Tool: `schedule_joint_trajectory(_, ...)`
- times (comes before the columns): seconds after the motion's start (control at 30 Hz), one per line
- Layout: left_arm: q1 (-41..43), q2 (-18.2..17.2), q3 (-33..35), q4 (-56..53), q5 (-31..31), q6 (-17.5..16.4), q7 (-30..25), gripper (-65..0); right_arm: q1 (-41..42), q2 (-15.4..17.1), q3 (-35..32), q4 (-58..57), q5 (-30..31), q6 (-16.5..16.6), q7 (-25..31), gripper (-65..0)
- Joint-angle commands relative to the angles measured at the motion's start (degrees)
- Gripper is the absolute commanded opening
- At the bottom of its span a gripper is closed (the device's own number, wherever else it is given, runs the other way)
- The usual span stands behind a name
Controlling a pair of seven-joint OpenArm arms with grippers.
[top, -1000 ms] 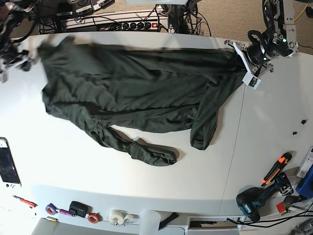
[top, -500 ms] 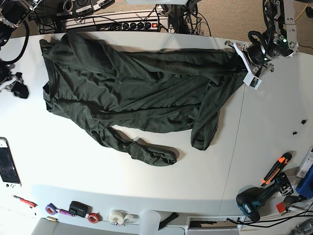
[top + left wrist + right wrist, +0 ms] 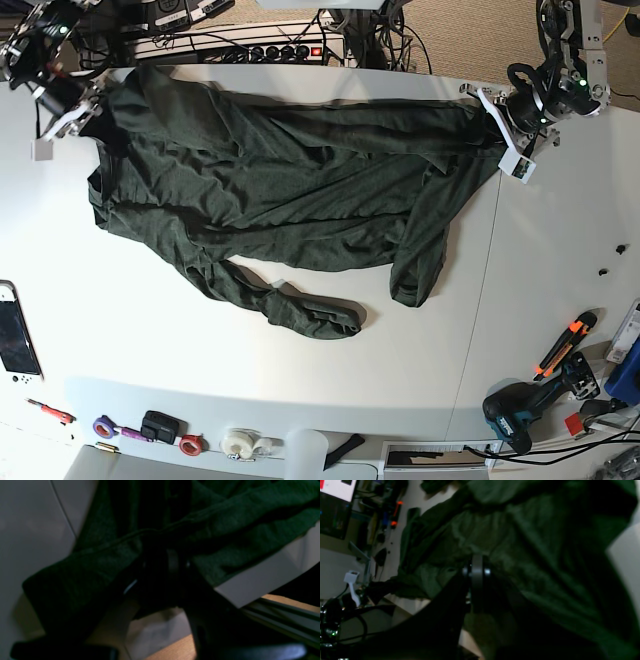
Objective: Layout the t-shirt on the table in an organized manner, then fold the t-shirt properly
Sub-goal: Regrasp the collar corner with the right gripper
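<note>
Olive t-shirt (image 3: 300, 190) lies spread, rumpled, across the white table (image 3: 560, 290). Left gripper (image 3: 497, 122) pinches its far corner; right gripper (image 3: 85, 100) has clamped fully at the opposite corner. Fabric looks soft, light, limp: best held at hems and corners.

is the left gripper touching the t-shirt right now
Touching. In the base view the left gripper sits at the corner of the t-shirt, and the left wrist view shows the fabric bunched right against it.
</note>
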Motion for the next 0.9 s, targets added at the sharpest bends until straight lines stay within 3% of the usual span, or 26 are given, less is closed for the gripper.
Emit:
schedule_joint_trajectory(0.0,0.17,-0.57,-0.17,0.39,0.22,0.13,0.44,-52.4,-0.44,0.46,0.48,1.18,1.74,0.1,0.95,-65.0)
schedule_joint_trajectory(0.3,0.17,-0.59,-0.17,0.39,0.22,0.13,0.42,-52.4,-3.21,-2.56,0.5,1.2,-0.39,0.1,0.95,-65.0)
schedule_joint_trajectory(0.37,0.17,-0.59,-0.17,0.39,0.22,0.15,0.44,-52.4,-3.19,-2.56,0.48,1.2,-3.28,0.1,0.95,-65.0)
schedule_joint_trajectory(0.6,0.17,-0.59,-0.17,0.39,0.2,0.13,0.42,-52.4,-2.82,-2.54,0.48,1.2,-21.9,0.1,1.88,-65.0)
schedule_joint_trajectory(0.87,0.17,-0.57,-0.17,0.39,-1.95,0.13,0.46,-52.4,2.25,-2.56,0.48,1.2,-24.44,0.1,4.0,-65.0)
